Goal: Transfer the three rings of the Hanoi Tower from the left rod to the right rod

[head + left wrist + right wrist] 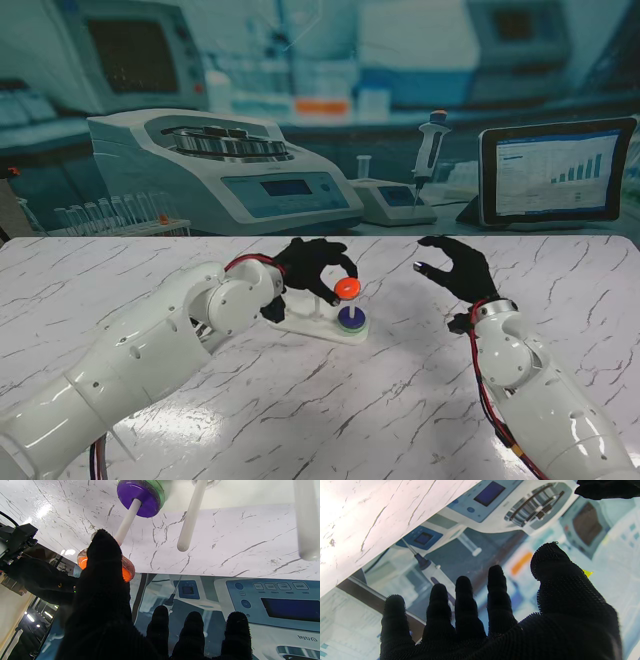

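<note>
- Your left hand (312, 262) arches over the white tower base (322, 327), thumb and fingers pinched on the orange ring (347, 288), which sits above the right rod (127, 521).
- The purple ring (351, 317) is already on that rod, lying on a green ring (160, 490).
- Your right hand (459, 268) hovers well apart to the right, fingers spread and holding nothing, above the marble table (330, 410).

tower base (322, 327) mid-table | two rings (351, 318) stacked on right rod | left hand (312, 266) over it
</note>
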### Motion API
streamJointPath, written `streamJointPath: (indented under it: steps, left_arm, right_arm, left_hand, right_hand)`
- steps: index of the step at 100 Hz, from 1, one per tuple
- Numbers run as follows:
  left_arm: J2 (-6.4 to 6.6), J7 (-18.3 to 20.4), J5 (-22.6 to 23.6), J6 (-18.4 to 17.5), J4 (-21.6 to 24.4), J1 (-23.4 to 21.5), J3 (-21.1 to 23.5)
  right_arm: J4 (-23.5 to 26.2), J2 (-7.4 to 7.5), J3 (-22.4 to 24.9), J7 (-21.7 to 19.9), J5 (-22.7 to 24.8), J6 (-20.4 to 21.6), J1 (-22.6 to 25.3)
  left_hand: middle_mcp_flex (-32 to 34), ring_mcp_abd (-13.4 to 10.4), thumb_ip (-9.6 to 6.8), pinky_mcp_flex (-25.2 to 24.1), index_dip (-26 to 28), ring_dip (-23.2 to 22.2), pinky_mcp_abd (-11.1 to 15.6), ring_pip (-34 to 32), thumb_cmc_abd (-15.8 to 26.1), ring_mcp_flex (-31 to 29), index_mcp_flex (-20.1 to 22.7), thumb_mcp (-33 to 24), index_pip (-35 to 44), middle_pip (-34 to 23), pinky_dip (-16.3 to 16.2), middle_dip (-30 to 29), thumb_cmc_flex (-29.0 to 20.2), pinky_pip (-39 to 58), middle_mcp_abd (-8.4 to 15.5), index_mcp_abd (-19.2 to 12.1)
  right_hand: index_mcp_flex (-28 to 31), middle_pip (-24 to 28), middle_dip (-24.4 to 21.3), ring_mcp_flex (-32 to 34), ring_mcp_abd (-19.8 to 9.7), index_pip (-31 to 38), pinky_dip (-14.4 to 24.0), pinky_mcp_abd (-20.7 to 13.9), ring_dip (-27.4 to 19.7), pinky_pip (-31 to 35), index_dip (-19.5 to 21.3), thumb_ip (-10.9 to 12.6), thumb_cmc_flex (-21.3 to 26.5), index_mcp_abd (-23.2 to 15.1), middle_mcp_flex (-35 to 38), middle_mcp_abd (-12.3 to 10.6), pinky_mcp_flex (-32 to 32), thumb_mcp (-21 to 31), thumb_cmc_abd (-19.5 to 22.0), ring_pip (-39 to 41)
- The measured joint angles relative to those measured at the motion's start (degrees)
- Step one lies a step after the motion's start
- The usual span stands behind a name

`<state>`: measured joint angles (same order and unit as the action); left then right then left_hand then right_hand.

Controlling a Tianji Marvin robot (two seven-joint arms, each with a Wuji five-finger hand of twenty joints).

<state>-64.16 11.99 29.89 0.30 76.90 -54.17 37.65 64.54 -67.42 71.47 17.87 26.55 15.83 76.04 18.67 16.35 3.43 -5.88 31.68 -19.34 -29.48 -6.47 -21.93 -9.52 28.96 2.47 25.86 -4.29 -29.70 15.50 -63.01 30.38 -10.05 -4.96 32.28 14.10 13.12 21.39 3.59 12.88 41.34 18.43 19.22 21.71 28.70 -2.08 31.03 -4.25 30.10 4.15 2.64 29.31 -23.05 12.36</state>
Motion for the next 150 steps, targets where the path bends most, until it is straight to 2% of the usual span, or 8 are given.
streamJointPath:
  steps: [54,150]
  left_arm:
    - [-0.64,-0.19,-0.61,-0.26,-2.43,1.46,-2.71]
    - [-1.46,-0.58,-1.57,-0.71,-4.57,3.03,-4.90]
  right_arm:
    - [-0.27,-0.02,0.20,0.25,0.11,0.11,-0.03]
    - [-0.42,-0.02,0.32,0.53,0.19,0.13,-0.01]
  left_hand:
    - [0.00,0.00,0.01,0.01,0.00,0.00,-0.01,0.00,0.00,-0.01,0.00,0.00,0.00,0.00,0.00,0.00,0.00,0.00,-0.01,0.00]
    - [0.00,0.02,0.01,0.01,0.00,0.00,-0.01,-0.07,0.00,-0.64,0.01,0.00,0.00,0.00,0.00,0.00,0.00,0.00,-0.04,0.00]
  right_hand:
    - [0.00,0.00,0.00,0.00,0.00,0.00,0.00,0.00,0.00,0.00,0.00,0.00,0.00,0.00,0.00,0.00,0.00,-0.02,0.00,0.00]
    - [0.00,0.01,0.00,0.00,0.00,0.00,0.00,0.00,0.00,0.00,0.00,0.00,0.00,0.00,0.00,0.00,0.00,-0.02,0.00,0.00]
